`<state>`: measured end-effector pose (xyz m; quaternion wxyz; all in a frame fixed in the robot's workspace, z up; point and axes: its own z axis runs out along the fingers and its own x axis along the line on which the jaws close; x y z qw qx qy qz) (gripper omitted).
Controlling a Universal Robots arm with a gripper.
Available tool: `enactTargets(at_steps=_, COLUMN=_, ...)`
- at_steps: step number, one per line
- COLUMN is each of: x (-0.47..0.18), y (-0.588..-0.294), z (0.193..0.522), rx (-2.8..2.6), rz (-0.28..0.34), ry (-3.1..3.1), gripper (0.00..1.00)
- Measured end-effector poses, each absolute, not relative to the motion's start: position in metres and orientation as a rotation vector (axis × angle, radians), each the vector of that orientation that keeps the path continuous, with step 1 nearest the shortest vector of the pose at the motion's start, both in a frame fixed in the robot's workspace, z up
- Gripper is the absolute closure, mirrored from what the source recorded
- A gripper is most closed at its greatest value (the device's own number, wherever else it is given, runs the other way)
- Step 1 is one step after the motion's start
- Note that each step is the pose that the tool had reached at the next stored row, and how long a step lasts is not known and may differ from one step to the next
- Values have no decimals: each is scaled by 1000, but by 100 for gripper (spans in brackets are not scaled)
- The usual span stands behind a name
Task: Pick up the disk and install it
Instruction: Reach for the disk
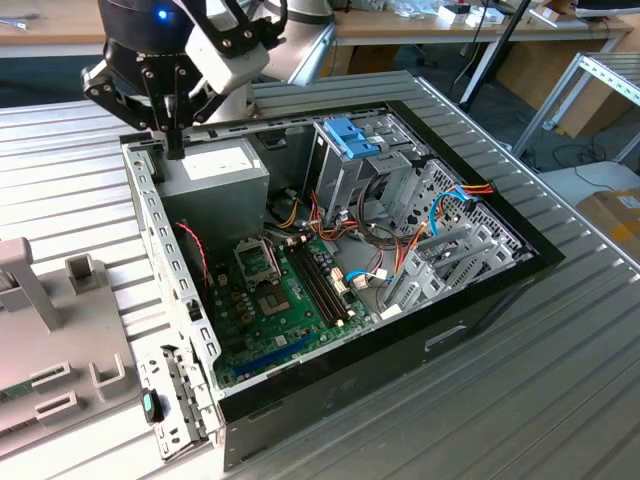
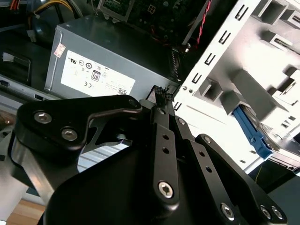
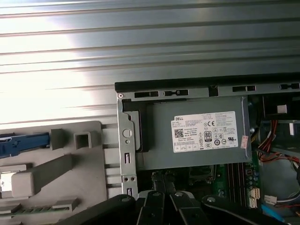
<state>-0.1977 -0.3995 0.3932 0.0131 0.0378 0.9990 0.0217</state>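
My gripper (image 1: 175, 150) hangs over the corner of the open computer case (image 1: 150, 215), just above the edge of the grey power supply box (image 1: 215, 180) with its white sticker. Its fingers (image 2: 161, 96) are shut together with nothing between them, as both wrist views show. Of the disk, the bright blue carrier frame (image 3: 21, 143) and some of the silver metal body show, lying in the grey plastic fixture (image 3: 70, 164) outside the case; the same blue frame (image 2: 251, 131) peeks out past the fixture's ribs. The gripper (image 3: 164, 180) is well apart from the disk.
Inside the case are a green motherboard (image 1: 285, 290), bundles of red and orange cables (image 1: 450, 200), and a silver drive cage with a blue latch (image 1: 352, 138). The case stands on a ribbed metal table (image 1: 520, 380). Desks and a metal frame stand behind.
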Motion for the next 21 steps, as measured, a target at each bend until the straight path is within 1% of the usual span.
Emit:
enactTargets(at_steps=12, x=-231, y=-400, z=393, rx=118, rz=68, ry=3113, gripper=89)
enactTargets(at_steps=21, x=-237, y=-400, z=393, rx=118, rz=68, ry=3113, gripper=89)
